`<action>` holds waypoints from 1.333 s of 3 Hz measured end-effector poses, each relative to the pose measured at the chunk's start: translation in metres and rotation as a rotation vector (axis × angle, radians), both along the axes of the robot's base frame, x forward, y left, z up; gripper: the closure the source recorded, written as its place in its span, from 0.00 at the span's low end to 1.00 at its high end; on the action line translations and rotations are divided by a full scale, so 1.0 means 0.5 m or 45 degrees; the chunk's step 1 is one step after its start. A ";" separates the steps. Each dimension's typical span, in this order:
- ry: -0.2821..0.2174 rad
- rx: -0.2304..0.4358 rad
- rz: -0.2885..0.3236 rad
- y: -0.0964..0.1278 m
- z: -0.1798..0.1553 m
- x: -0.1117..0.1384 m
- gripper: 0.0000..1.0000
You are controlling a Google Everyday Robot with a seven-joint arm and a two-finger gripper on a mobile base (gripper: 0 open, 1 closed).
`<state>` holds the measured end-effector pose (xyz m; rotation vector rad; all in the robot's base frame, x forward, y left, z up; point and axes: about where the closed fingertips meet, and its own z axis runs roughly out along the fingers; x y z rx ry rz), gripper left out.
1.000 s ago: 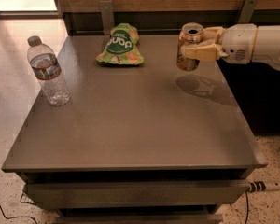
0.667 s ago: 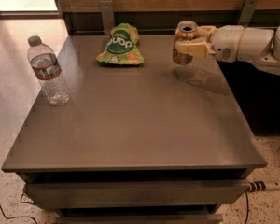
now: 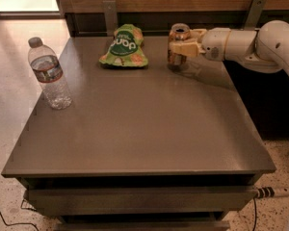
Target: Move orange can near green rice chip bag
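Note:
The orange can (image 3: 176, 57) stands upright near the back edge of the grey table (image 3: 135, 129), its base at or just above the tabletop. My gripper (image 3: 183, 46) reaches in from the right and is shut on the can around its upper half. The green rice chip bag (image 3: 125, 46) stands upright on the table at the back, a short gap to the left of the can.
A clear plastic water bottle (image 3: 49, 74) stands upright near the table's left edge. A wooden wall with metal brackets (image 3: 109, 13) runs behind the table. A cable (image 3: 274, 192) hangs at the lower right by the drawer front.
My gripper has carried the can to the left and towards the back of the table, closer to the green bag. The bag and the bottle have not moved.

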<state>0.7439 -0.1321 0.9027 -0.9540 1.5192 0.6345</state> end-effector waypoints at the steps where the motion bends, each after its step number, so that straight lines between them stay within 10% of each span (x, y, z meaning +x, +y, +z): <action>1: 0.074 0.035 -0.002 0.028 -0.039 0.030 1.00; 2: 0.121 0.082 0.003 0.052 -0.069 0.043 0.97; 4: 0.121 0.082 0.003 0.052 -0.061 0.043 0.42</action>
